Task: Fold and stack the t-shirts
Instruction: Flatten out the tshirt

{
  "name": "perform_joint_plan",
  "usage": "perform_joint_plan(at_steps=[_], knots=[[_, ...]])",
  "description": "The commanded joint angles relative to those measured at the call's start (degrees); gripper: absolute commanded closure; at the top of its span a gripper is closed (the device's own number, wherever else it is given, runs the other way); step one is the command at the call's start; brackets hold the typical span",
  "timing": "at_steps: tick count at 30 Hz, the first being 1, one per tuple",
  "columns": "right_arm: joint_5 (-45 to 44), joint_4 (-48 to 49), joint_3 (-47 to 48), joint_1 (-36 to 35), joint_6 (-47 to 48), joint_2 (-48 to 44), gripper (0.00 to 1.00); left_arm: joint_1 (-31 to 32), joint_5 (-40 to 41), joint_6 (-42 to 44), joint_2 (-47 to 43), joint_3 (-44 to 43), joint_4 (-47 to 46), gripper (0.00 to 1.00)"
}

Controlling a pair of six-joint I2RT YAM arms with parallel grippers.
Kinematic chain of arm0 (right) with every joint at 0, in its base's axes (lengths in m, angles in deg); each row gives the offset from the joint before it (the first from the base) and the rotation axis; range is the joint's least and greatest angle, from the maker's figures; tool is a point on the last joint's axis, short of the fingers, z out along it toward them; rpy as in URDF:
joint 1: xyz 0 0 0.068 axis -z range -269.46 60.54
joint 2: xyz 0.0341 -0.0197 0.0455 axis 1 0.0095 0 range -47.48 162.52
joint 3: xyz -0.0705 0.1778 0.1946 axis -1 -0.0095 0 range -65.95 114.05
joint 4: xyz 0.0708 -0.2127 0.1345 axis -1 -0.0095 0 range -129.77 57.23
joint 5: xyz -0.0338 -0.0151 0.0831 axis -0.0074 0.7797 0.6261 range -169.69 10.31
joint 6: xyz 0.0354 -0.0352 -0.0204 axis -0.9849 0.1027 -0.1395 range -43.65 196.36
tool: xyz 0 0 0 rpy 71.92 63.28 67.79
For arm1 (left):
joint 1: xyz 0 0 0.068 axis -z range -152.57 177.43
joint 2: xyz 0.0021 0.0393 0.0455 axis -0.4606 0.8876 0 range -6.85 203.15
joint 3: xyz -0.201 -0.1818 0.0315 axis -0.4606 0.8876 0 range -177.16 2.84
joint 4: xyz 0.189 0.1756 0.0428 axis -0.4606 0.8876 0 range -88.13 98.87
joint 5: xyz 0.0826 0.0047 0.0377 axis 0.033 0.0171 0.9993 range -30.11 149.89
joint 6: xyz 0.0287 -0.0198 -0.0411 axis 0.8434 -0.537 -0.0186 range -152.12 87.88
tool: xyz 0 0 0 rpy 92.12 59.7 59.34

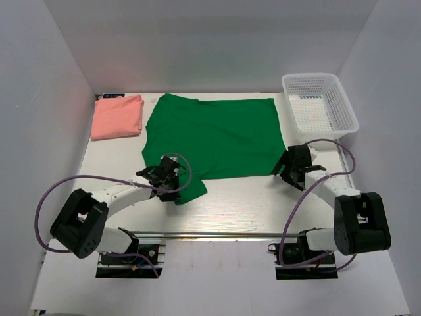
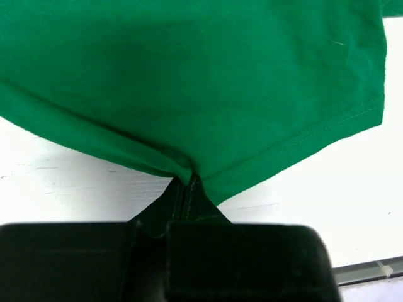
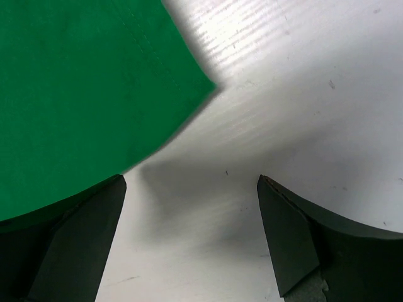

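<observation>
The emerald green t-shirt (image 1: 217,135) lies spread across the middle of the table. My left gripper (image 1: 172,179) is shut on its near left sleeve; in the left wrist view the cloth (image 2: 201,82) bunches where the jaws pinch its edge. My right gripper (image 1: 287,169) is open just off the shirt's near right corner (image 3: 189,82), with bare table between its fingers (image 3: 286,239); the left finger sits at the hem edge. The salmon pink t-shirt (image 1: 117,116) lies folded at the far left.
A white plastic mesh basket (image 1: 319,103) stands at the far right corner. White walls enclose the table on three sides. A metal rail (image 1: 210,233) runs along the near edge between the arm bases.
</observation>
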Motion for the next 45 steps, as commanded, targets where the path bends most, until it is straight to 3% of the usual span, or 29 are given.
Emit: perform_joint_plan(at_steps=[1, 6, 10, 14, 16, 17, 18, 21, 26, 36, 45], knots=[[-1.1, 2.8, 2.7, 0.5, -1.0, 0.8, 0.1, 0.7, 3.9, -0.3, 2.9, 2.4, 4.7, 1.0], [-0.7, 4.2, 4.1, 0.8, -0.1, 3.1, 0.11, 1.2, 3.8, -0.3, -0.3, 1.2, 5.4, 1.0], [0.8, 4.2, 6.3, 1.3, -0.8, 6.4, 0.25, 1.2, 3.3, 0.2, -3.4, 0.6, 6.0, 1.0], [0.9, 5.0, 6.9, 1.3, -1.1, 8.4, 0.32, 1.2, 3.3, 0.2, -5.8, 0.6, 6.7, 1.0], [1.1, 5.1, 7.1, 1.3, -1.0, 9.2, 0.46, 1.2, 3.3, 0.2, -7.8, 0.6, 6.7, 1.0], [1.0, 5.1, 7.1, 1.3, -0.9, 9.4, 0.59, 1.2, 2.7, 0.7, -8.5, 0.6, 6.1, 1.0], [0.8, 5.2, 7.2, 1.4, -0.8, 9.6, 0.85, 1.2, 2.7, 0.7, -9.2, 0.6, 6.1, 1.0], [0.0, 5.2, 8.3, 1.4, 0.0, 8.9, 1.0, 1.2, 2.1, 2.1, -12.2, -1.3, 4.8, 1.0], [1.8, 5.7, 10.2, 1.3, 3.9, 5.5, 1.0, 1.2, 8.4, 4.3, -17.6, -8.1, 5.3, 1.0], [4.9, 5.1, 11.0, 1.2, 11.4, -11.6, 1.0, 1.2, 18.5, 8.0, -23.8, -22.5, 5.1, 1.0], [7.8, 6.1, 16.6, 1.1, 18.3, -25.0, 1.0, 1.2, 22.8, 14.4, -30.9, -33.3, 0.6, 1.0]])
